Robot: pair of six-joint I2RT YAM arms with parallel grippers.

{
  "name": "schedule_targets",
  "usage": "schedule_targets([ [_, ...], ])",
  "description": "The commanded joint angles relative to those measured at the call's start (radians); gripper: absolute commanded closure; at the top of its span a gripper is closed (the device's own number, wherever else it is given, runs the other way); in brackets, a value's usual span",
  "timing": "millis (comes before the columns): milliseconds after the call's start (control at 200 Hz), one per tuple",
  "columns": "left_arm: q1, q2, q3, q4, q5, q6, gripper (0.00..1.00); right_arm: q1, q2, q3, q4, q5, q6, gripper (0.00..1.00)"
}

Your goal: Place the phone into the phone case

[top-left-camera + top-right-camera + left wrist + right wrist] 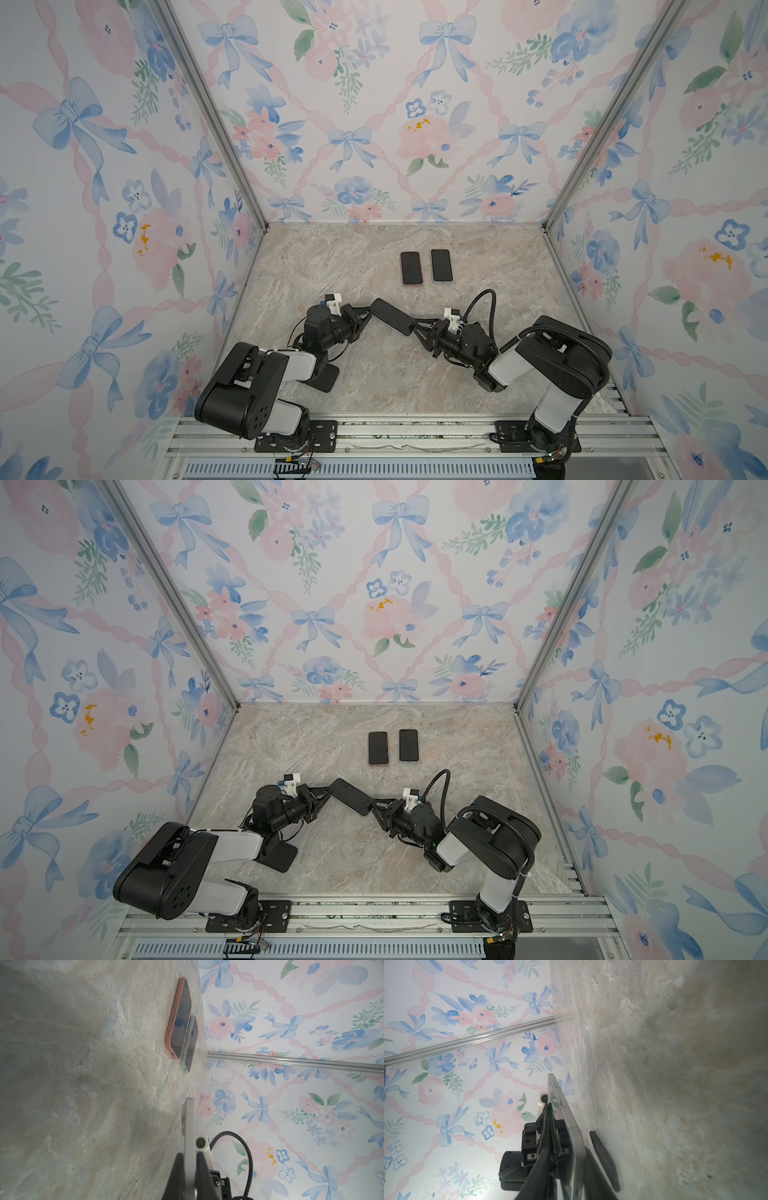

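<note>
A bare phone (390, 316) (351, 796) hangs slanted above the table between both arms. My left gripper (368, 313) (190, 1154) is shut on its left end, one finger pressed on each flat face. My right gripper (415, 326) (566, 1150) straddles the phone's (566, 1118) other end. One finger lies against it; a gap shows at the other, so it is open. The black phone case (324, 376) (278, 854) (604, 1161) lies flat on the table, partly under the left arm.
Two more phones lie side by side toward the back wall, one in a pink case (411, 268) (178, 1020) and one in a pale blue case (441, 266) (190, 1043). Flowered walls close in the marble table (374, 386) on three sides. A metal rail (415, 432) runs along the front.
</note>
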Motion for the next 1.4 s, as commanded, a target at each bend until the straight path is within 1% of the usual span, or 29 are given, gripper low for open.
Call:
schedule_targets([
  [0, -0.012, 0.006, 0.001, 0.047, 0.01, -0.006, 0.98, -0.008, -0.032, 0.009, 0.04, -0.004, -0.027, 0.76],
  [125, -0.015, 0.012, -0.001, 0.048, 0.016, -0.014, 0.96, -0.009, -0.035, 0.004, 0.04, -0.004, -0.025, 0.82],
  [255, -0.018, -0.01, -0.008, 0.046, 0.01, -0.01, 0.9, -0.014, -0.041, -0.004, 0.04, -0.004, -0.025, 0.87],
  [320, -0.019, -0.018, -0.013, 0.048, 0.006, -0.006, 0.85, -0.015, -0.043, -0.004, 0.04, -0.006, -0.026, 0.89],
  [465, -0.027, -0.024, -0.022, 0.047, 0.004, -0.002, 0.67, -0.015, -0.044, -0.006, 0.034, -0.013, -0.026, 0.92],
  [530, -0.026, -0.034, -0.024, 0.027, 0.002, 0.008, 0.62, -0.016, -0.043, -0.009, 0.034, -0.015, -0.027, 0.92],
  [620, -0.024, -0.065, -0.02, -0.049, -0.006, 0.037, 0.56, -0.026, -0.046, -0.011, 0.029, -0.024, -0.03, 0.94],
  [780, -0.014, -0.179, 0.013, -0.279, -0.024, 0.124, 0.51, -0.046, -0.083, 0.001, -0.03, -0.058, -0.048, 0.95],
  [875, 0.001, -0.265, 0.052, -0.474, -0.061, 0.203, 0.47, -0.066, -0.112, 0.008, -0.086, -0.081, -0.073, 0.95],
  [930, 0.005, -0.301, 0.085, -0.592, -0.089, 0.243, 0.46, -0.079, -0.139, 0.017, -0.117, -0.1, -0.086, 0.96],
  [1095, 0.023, -0.315, 0.241, -1.007, -0.152, 0.383, 0.45, -0.106, -0.153, 0.061, -0.188, -0.168, -0.132, 0.98],
  [1170, 0.042, -0.311, 0.285, -1.121, -0.169, 0.434, 0.45, -0.108, -0.141, 0.082, -0.198, -0.189, -0.153, 0.99],
  [1255, 0.096, -0.294, 0.339, -1.28, -0.176, 0.497, 0.45, -0.111, -0.114, 0.108, -0.187, -0.222, -0.166, 0.99],
  [1310, 0.126, -0.29, 0.37, -1.382, -0.202, 0.535, 0.45, -0.112, -0.11, 0.119, -0.174, -0.24, -0.166, 0.99],
  [1330, 0.136, -0.29, 0.379, -1.415, -0.211, 0.547, 0.45, -0.116, -0.081, 0.123, -0.172, -0.249, -0.166, 1.0],
  [1395, 0.167, -0.294, 0.407, -1.5, -0.243, 0.582, 0.44, -0.126, -0.062, 0.139, -0.18, -0.284, -0.17, 1.0],
])
